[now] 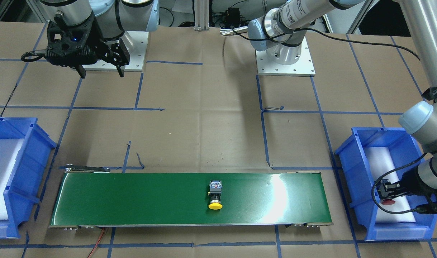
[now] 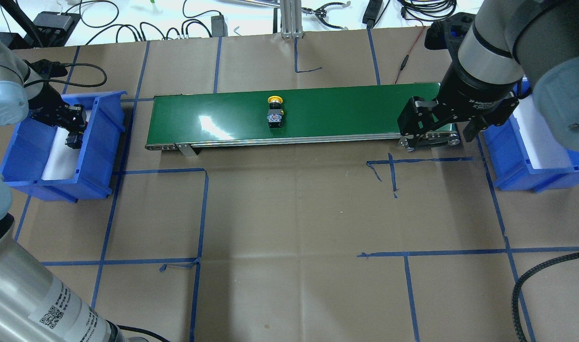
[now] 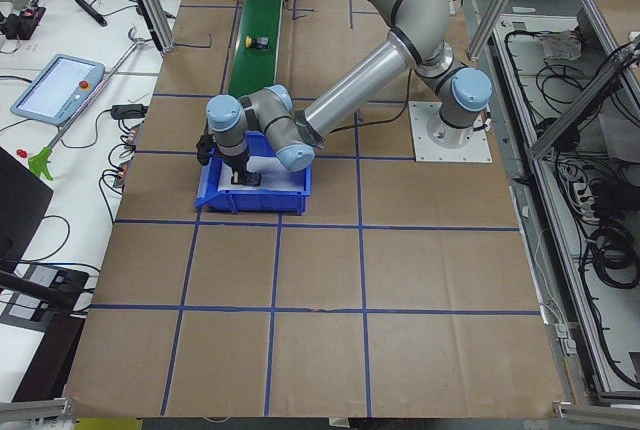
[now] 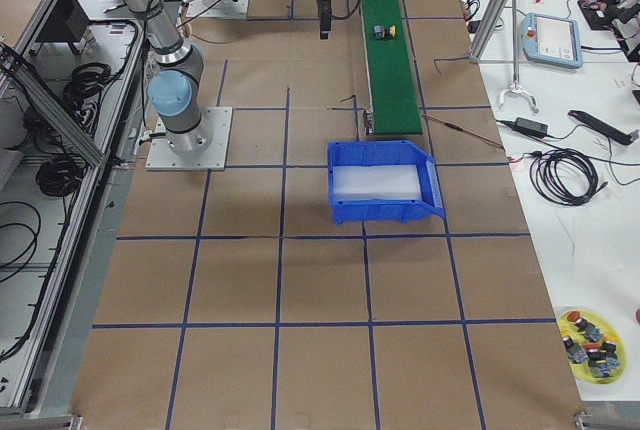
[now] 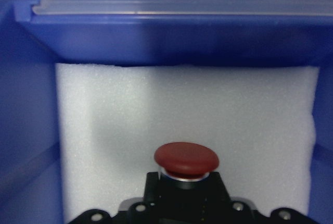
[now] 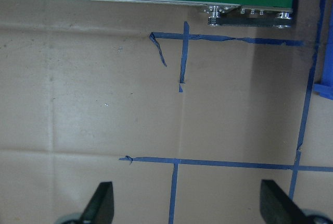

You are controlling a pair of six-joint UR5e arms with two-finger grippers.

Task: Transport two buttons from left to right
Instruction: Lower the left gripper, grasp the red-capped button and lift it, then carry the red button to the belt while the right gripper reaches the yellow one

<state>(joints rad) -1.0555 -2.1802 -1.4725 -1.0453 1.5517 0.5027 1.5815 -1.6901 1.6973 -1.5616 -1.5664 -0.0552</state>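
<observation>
The red button (image 5: 186,160) is pinched in my left jaws, which close on its black barrel, so the cap points out ahead of them. In my left wrist view it sits low in the middle of the frame, with white foam (image 5: 182,104) behind it and blue walls on every side. I cannot tell whether the cap touches the foam. In the front-facing view these jaws reach into the blue bin (image 1: 351,168) at the right edge of the frame, just past the end of the green conveyor belt (image 1: 132,197).

My right jaws are spread wide and hold nothing. In the right wrist view the two fingers (image 6: 103,203) stand in the lower corners of the frame, with brown paper and blue tape lines between them and the belt's end roller (image 6: 250,13) at the top. In the overhead view they hang over the right end of the belt, close to the second blue bin (image 2: 512,166) at the right edge.

The yellow button (image 2: 275,111) lies on its side near the middle of the belt, well apart from both jaws. Its cap points to the top of the overhead frame and its grey-blue block to the bottom.

The belt and both bins rest on the counter (image 2: 294,213).
</observation>
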